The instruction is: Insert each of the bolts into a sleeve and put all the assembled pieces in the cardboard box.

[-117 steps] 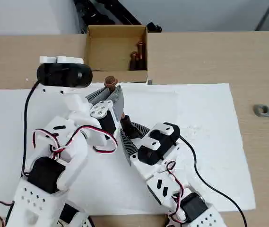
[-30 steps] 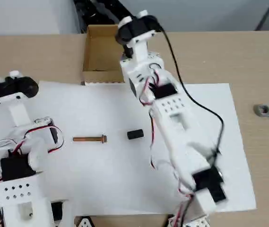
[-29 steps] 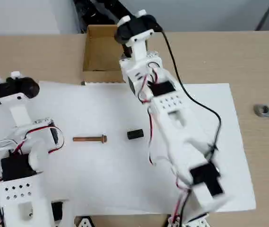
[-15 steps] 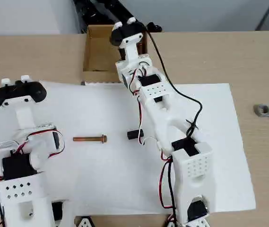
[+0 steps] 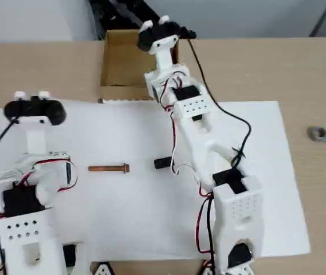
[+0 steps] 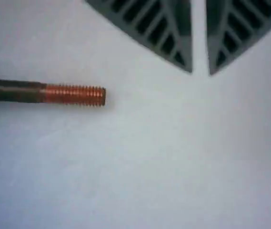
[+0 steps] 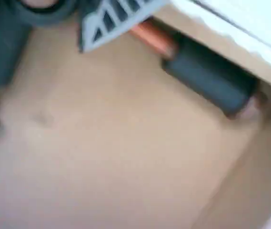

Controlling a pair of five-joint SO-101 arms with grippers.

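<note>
The left gripper (image 6: 200, 71), slightly parted and empty, hangs near the threaded end of the bolt (image 6: 73, 94); a loose sleeve (image 5: 161, 162) lies farther off. The right gripper (image 5: 158, 37) sits in the cardboard box (image 5: 112, 63) beside an assembled piece (image 7: 204, 81); whether it is open or closed cannot be told.

Right arm (image 5: 197, 126) outstretched — left jaws ajar

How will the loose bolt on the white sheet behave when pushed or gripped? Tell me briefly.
The bolt lies on its round shank, so a sideways nudge would likely roll it, its wider head curving the path. It looks metal: probably stiff, heavy for its size. Its threaded end should give some bite; the smooth shank may slip.
</note>
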